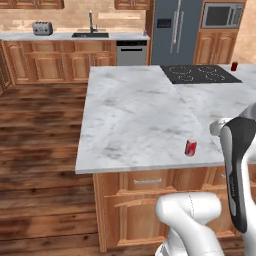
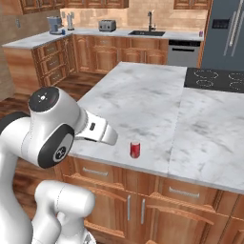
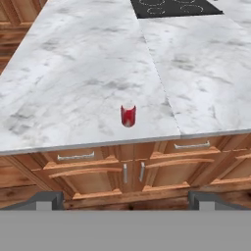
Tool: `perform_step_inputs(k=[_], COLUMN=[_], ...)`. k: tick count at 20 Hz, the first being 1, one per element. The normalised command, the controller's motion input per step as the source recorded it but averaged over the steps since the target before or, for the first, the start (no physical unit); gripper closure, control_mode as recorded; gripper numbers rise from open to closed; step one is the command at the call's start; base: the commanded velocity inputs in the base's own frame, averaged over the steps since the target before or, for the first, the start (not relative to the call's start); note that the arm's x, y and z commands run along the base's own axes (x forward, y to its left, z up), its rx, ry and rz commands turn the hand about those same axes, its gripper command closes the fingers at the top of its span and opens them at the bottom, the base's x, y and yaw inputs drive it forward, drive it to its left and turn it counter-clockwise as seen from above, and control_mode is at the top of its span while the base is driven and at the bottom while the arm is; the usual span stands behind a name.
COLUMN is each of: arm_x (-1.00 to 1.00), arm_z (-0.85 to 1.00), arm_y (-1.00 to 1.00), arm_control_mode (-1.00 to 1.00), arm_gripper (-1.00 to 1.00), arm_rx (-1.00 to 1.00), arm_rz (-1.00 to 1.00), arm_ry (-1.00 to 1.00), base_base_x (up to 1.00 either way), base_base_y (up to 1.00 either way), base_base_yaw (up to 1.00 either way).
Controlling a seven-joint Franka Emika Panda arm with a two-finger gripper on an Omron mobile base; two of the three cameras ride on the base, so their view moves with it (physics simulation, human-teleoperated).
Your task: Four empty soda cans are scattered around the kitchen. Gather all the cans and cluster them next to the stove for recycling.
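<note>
Nearest the hand camera, the gripper (image 3: 125, 201) shows its two dark fingertips (image 3: 48, 200) standing at their widest, one at each lower corner, with nothing between them. Beyond and above that gap, a red soda can (image 3: 128, 115) stands upright on the marble island counter (image 3: 73, 88), close to its near edge and just left of the seam where two slabs meet; it lies roughly on the centre line between the jaws but well apart from them, untouched. Wooden drawers (image 3: 78, 164) with metal handles sit under the counter edge, below the can. In the left base view the same can (image 1: 190, 148) stands near the front edge of the island, left of the arm's dark forearm (image 1: 238, 165). Farther back and to the right, the black stove (image 1: 199, 74) is set flush into the counter, and a second red can (image 1: 234, 66) stands just beside its right edge. In the right base view the near can (image 2: 135, 149) sits right of the arm's white link, with the stove (image 2: 214, 79) well apart at the far right. A toaster (image 1: 42, 28) and sink (image 1: 90, 34) occupy the back counter.
</note>
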Motion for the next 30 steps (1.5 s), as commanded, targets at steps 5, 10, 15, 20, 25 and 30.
perform_step_inputs(k=[5, 10, 15, 20, 25, 30], arm_x=[0.0, 0.0, 0.0, -0.04, -0.13, 0.0], arm_z=[0.0, 0.0, 0.0, -0.07, -0.29, -0.18], arm_y=[0.0, 0.0, 0.0, 0.0, 0.0, 0.0], arm_control_mode=[1.0, 1.0, 1.0, -1.0, -1.0, -1.0], arm_gripper=[-1.0, -1.0, -1.0, -1.0, -1.0, -1.0], arm_rx=[0.0, 0.0, 0.0, 0.0, 0.01, 0.02], arm_rz=[0.0, 0.0, 0.0, 0.0, 0.0, 0.0], arm_ry=[0.0, 0.0, 0.0, 0.0, 0.0, 0.0], base_base_x=[0.62, 0.47, 0.03, -0.03, 0.0, 0.0], base_base_y=[0.0, 0.0, 0.0, 0.0, 0.0, 0.0], base_base_yaw=[0.0, 0.0, 0.0, 0.0, 0.0, 0.0])
